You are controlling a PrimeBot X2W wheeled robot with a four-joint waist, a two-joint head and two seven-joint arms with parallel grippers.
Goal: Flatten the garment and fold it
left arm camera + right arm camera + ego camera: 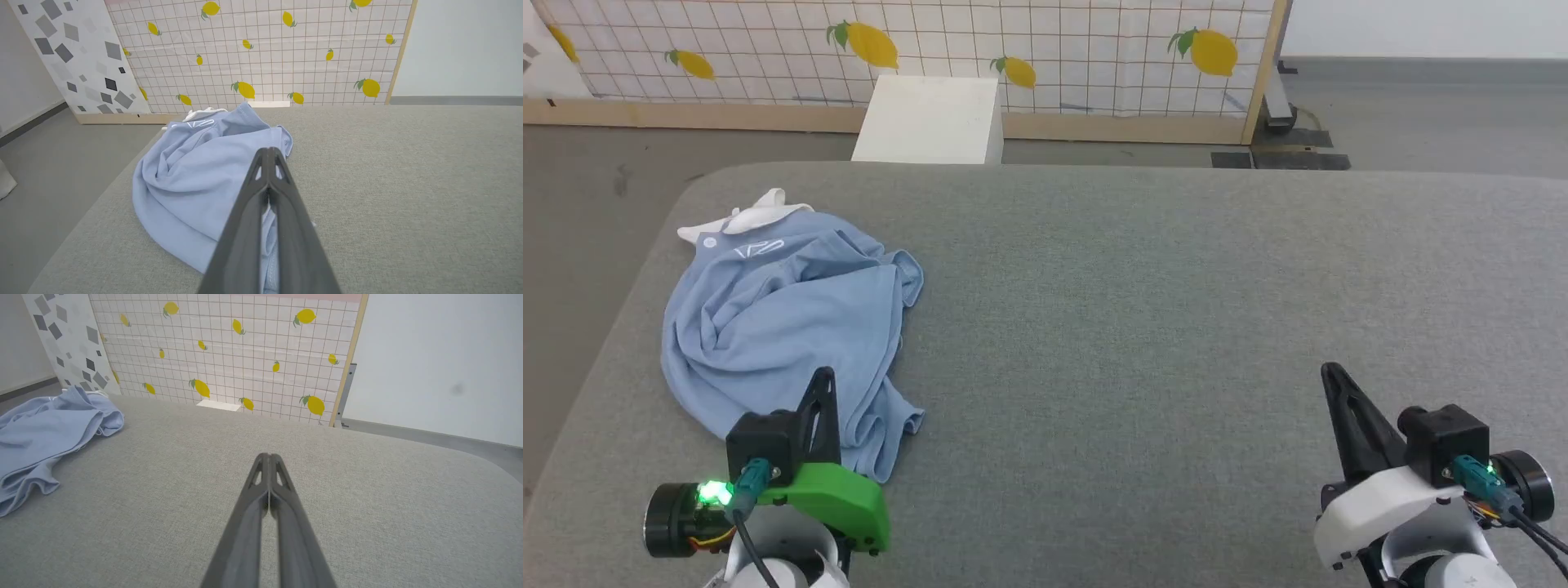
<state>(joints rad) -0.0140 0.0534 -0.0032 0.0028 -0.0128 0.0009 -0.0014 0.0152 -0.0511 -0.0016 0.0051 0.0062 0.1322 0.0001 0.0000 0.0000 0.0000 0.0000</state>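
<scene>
Left pincer (826, 376) is closed and empty, over the near edge of the garment (776, 327), which lies crumpled at the left end of the grey bench (1143, 327). Right pincer (1330, 370) is closed and empty, well apart from it. Behind stand a lemon-print panel (1062, 41) and a white box (929, 120). The garment's white logo (758, 249) is too small to read.

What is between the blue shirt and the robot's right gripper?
Just bare grey surface. In the head view the shirt lies crumpled at the left, the right gripper is at the lower right, and nothing sits between them.
</scene>
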